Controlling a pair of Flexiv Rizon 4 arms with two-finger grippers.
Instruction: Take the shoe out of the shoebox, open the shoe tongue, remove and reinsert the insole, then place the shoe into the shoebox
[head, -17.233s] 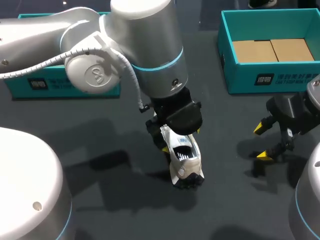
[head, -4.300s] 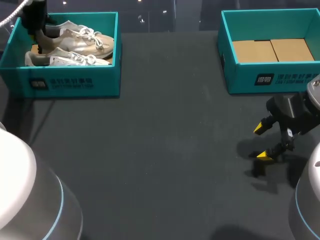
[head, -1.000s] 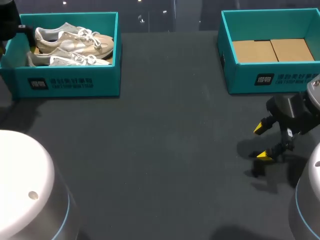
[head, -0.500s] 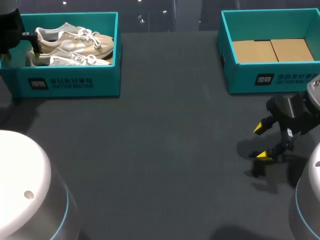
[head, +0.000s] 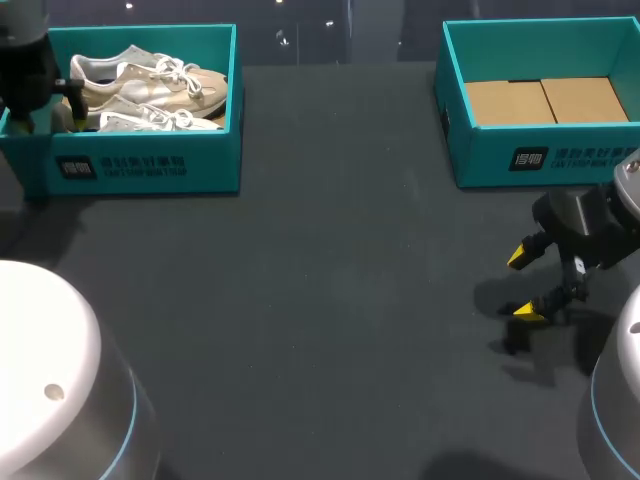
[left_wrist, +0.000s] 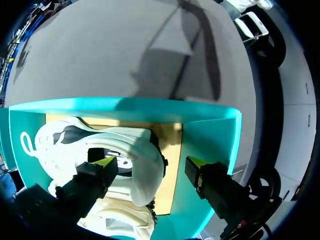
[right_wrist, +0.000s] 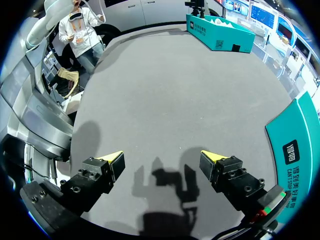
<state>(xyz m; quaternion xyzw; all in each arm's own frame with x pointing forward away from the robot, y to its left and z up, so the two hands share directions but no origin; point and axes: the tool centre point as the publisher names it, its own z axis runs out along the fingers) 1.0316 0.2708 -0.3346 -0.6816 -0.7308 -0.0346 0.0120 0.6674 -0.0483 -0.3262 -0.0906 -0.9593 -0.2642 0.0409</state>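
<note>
Teal shoebox (head: 150, 165) at worktop's (head: 340, 300) far-left corner holds both pale shoes (head: 150, 80). L gripper (left_wrist: 151, 163) hangs over box's left end, fingers apart, one above a heel, gripping nothing. R gripper (head: 520, 285) near right edge, fingers apart, nothing between.

One bench (head: 330, 300). Two teal boxes on it: left box (head: 140, 165), right box (head: 540, 155). Two pale shoes, both in the left box: far shoe (head: 150, 78), near shoe (head: 140, 120). Two brown cardboard panels side by side in the right box: left panel (head: 508, 102), right panel (head: 585, 98). Two pincers: left pincer (left_wrist: 150, 162), right pincer (head: 521, 285).
</note>
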